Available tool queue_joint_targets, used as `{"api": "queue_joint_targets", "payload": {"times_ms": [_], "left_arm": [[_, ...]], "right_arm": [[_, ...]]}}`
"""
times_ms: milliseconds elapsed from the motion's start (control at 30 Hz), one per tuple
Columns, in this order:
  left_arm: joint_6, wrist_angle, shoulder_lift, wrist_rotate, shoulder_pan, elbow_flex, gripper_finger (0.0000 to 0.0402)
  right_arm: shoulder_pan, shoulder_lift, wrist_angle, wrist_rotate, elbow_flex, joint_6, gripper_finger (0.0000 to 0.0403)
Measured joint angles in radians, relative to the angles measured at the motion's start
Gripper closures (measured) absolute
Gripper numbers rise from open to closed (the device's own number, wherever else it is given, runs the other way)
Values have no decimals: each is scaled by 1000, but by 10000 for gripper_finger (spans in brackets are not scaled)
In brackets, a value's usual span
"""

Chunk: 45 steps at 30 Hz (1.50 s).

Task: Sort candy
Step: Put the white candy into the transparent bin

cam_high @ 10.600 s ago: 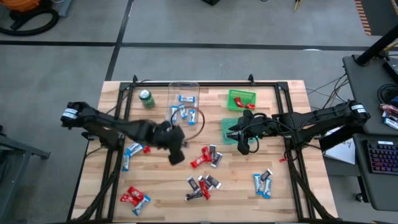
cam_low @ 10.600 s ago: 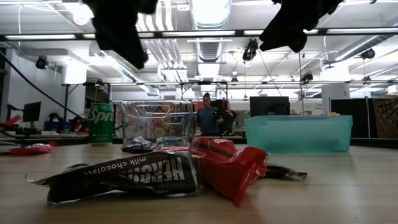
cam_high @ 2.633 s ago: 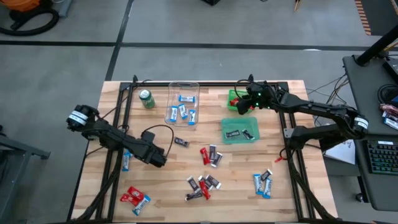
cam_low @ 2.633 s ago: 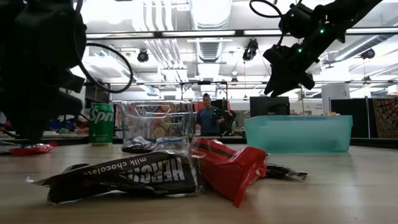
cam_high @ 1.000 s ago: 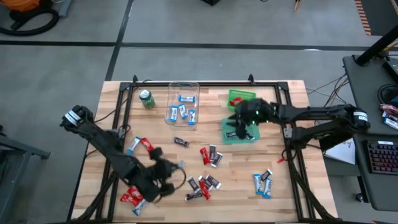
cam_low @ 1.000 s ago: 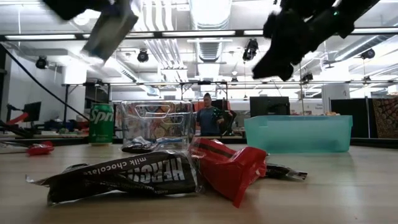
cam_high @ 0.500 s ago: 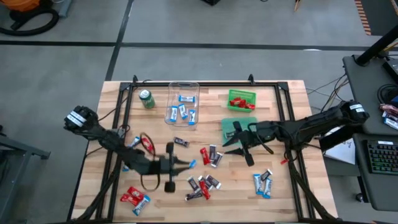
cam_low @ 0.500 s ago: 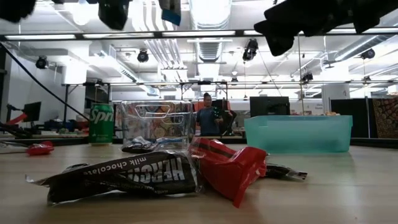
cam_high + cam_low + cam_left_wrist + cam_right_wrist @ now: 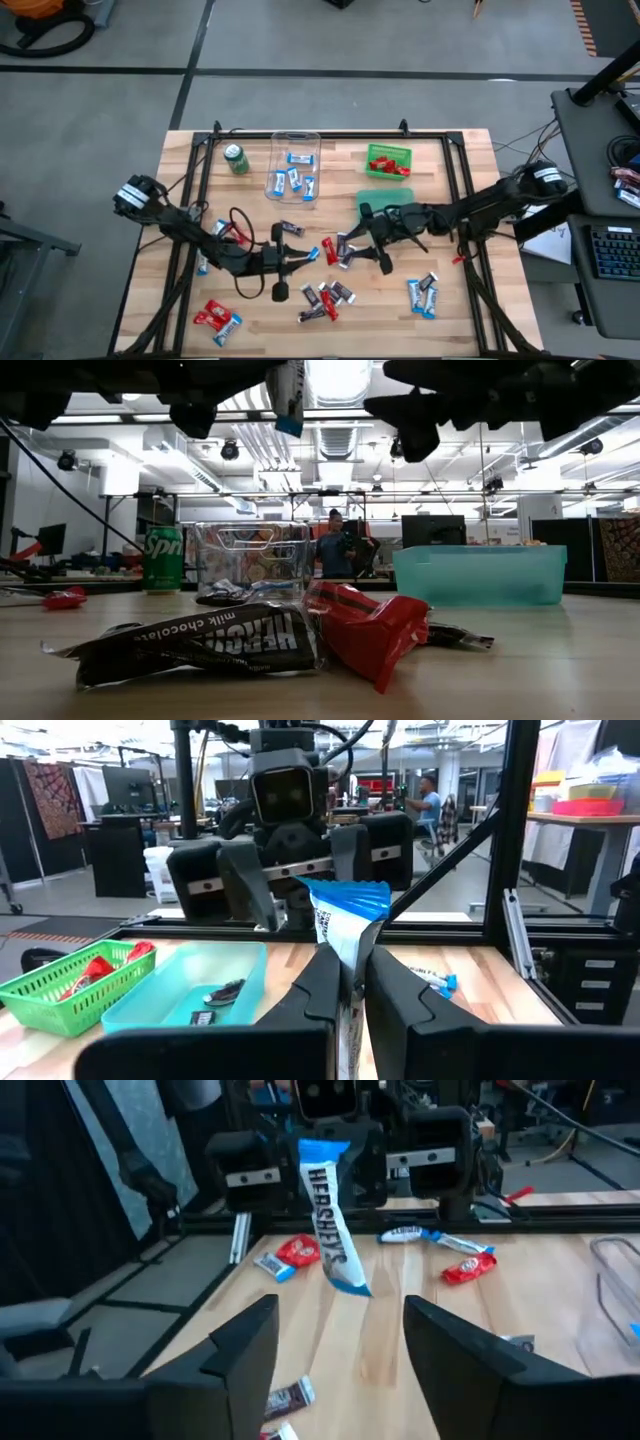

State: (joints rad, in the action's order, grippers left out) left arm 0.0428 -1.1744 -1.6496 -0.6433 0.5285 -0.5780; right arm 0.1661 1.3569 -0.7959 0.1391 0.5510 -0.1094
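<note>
Clear bin (image 9: 295, 165): blue bars. Green basket (image 9: 388, 160): red. Teal tray (image 9: 371, 206): black. Left hand (image 9: 303, 257) clamping blue bar (image 9: 312, 254); right hand (image 9: 357, 248) wide.

Both arms (image 9: 190, 232) are matte black with jointed links, each with a white band near the shoulder. A black cable (image 9: 240, 225) loops off the left arm. The right end effector (image 9: 340, 1345) has broad, flat, dark fingers.

Right gripper (image 9: 340, 1345) fingers spread wide above wooden table (image 9: 520, 1295). Facing it, left gripper (image 9: 322, 1165) pinched blue-and-white Hershey's bar (image 9: 330, 1220), hanging upright. Beyond bar: red candies (image 9: 298, 1250), blue-and-white candy (image 9: 405, 1234) on table.
</note>
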Motion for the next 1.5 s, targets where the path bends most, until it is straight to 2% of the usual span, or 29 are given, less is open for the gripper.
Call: {"api": "queue_joint_targets", "payload": {"times_ms": [133, 400, 700, 867, 1133, 1400, 1500], "left_arm": [[0, -4, -27, 1, -10, -16, 399], [24, -54, -148, 12, -47, -145, 399], [-13, -66, -192, 31, -58, -174, 391], [-42, -64, -187, 24, -58, -165, 368], [-49, -62, -186, 5, -59, -164, 331], [-93, -57, -152, -27, -59, -118, 297], [-116, -51, -137, -31, -59, -91, 289]], "right_arm": [[0, 44, -27, 1, 20, -7, 184], [0, 148, -26, 59, 115, 33, 183], [0, 162, 20, 107, 130, 52, 187], [0, 157, 42, 110, 130, 78, 230], [0, 157, 43, 123, 130, 108, 377], [-12, 136, 143, 114, 130, 78, 383], [-18, 104, 229, 11, 130, 70, 384]]}}
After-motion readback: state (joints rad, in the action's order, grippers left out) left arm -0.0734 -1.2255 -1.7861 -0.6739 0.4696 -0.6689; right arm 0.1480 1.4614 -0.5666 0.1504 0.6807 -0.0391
